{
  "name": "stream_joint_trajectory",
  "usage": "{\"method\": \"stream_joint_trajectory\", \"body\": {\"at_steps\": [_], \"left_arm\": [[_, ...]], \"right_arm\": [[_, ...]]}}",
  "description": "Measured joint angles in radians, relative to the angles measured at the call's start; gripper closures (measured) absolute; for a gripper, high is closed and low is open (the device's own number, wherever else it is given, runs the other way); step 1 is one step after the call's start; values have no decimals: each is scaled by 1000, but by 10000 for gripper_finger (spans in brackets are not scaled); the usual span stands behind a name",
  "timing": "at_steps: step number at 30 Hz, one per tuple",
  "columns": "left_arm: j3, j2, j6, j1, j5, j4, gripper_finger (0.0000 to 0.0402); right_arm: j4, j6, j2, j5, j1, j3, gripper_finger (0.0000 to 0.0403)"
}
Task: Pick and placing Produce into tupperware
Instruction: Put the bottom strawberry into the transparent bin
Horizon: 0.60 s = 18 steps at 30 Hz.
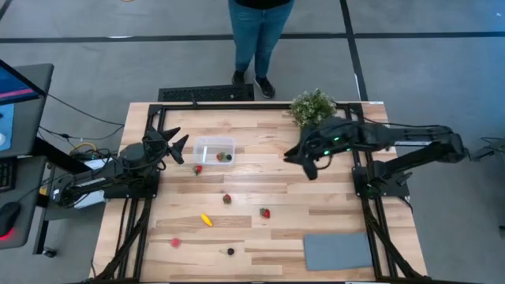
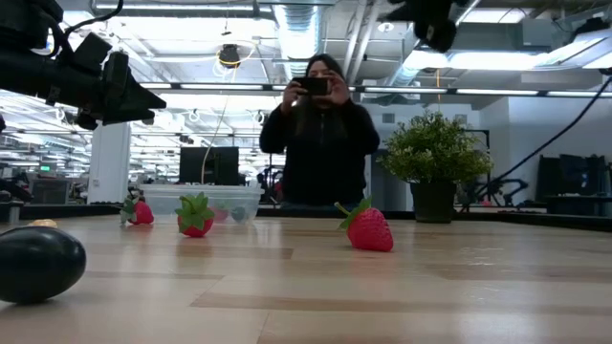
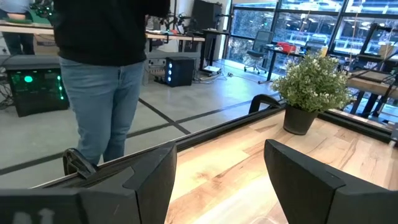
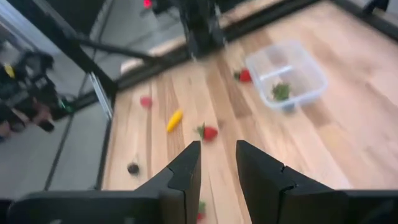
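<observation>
Clear rounded tupperware [image 1: 215, 151] on planked wood table [image 1: 276, 233]

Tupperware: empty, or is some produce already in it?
Not empty. In the high view the tupperware holds two small pieces, one reddish, one dark green. A strawberry lies on the table just outside it, and more produce farther off.

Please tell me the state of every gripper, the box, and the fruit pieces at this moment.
left gripper: open, empty, beside the tupperware.
right gripper: open, empty, raised.
tupperware: no lid, some pieces inside.
yellow piece: lying loose on the table.
strawberries: scattered on the table.
</observation>
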Motion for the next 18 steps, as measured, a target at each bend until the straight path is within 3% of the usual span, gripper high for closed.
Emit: {"method": "stream_joint_trajectory", "body": {"at_steps": [12,18], "left_arm": [[0,0,-5,0,0,0,166],[0,0,-5,0,1,0,166]], "right_arm": [[2,-33,184,3,82,0,159],[0,-40,204,2,109,0,138]]}}
